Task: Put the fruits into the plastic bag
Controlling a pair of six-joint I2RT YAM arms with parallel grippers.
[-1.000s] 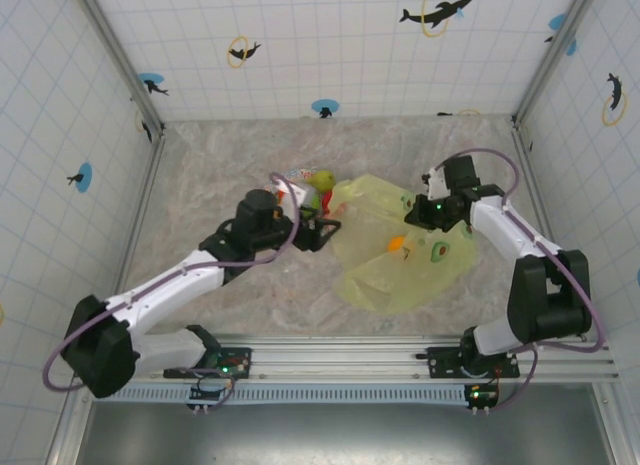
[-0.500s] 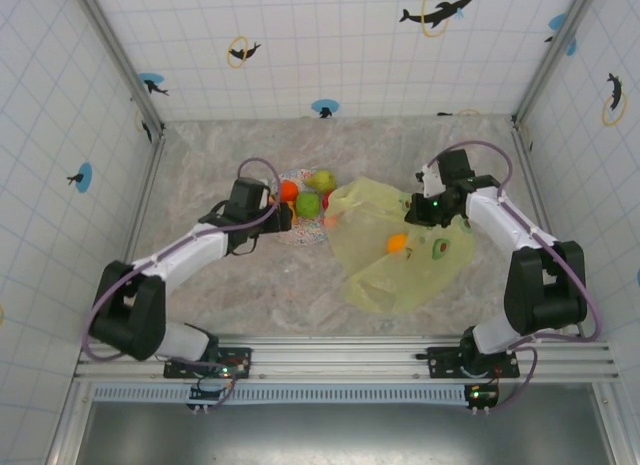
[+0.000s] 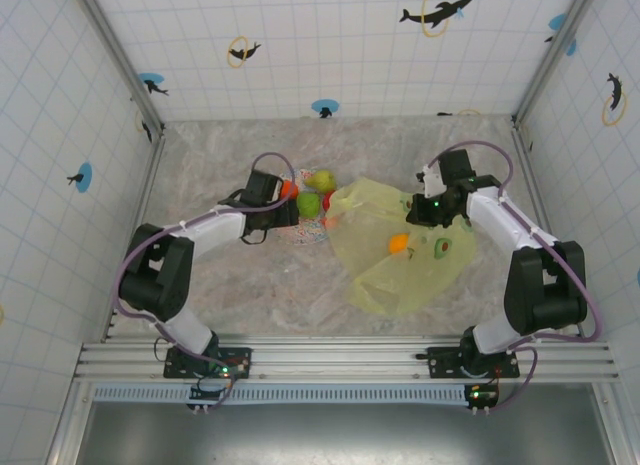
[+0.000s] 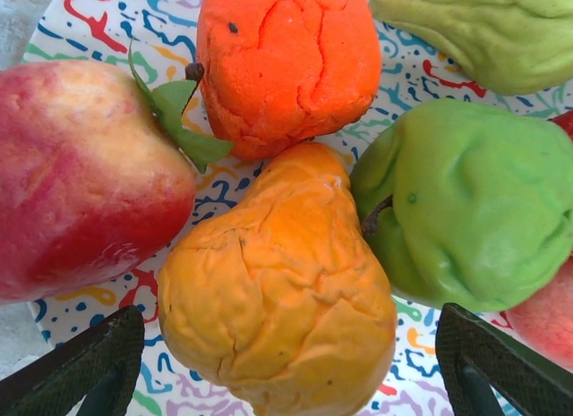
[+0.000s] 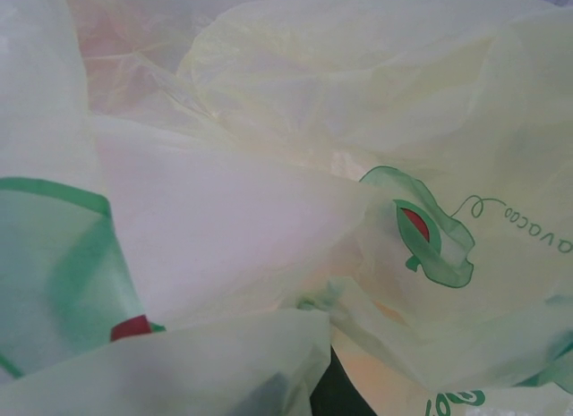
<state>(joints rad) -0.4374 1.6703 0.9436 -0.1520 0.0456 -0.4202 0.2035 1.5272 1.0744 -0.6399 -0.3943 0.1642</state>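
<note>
As it lies on the plate point(image 4: 54, 22), orange pear point(image 4: 277, 300): neck points away from the jaws.
Left gripper point(image 4: 291, 367): jaws apart, flanking it.
Right gripper point(image 3: 417, 211): at plastic bag point(image 3: 400, 270); jaws shut.

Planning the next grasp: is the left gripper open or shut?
Open: the left gripper shows its fingertips wide apart, one on either side of the orange pear-shaped fruit on the plate.

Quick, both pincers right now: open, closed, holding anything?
Left pincer: open, straddling the orange pear-shaped fruit, holding nothing.
Right pincer: against the plastic bag; closed, perhaps pinching it.
</note>
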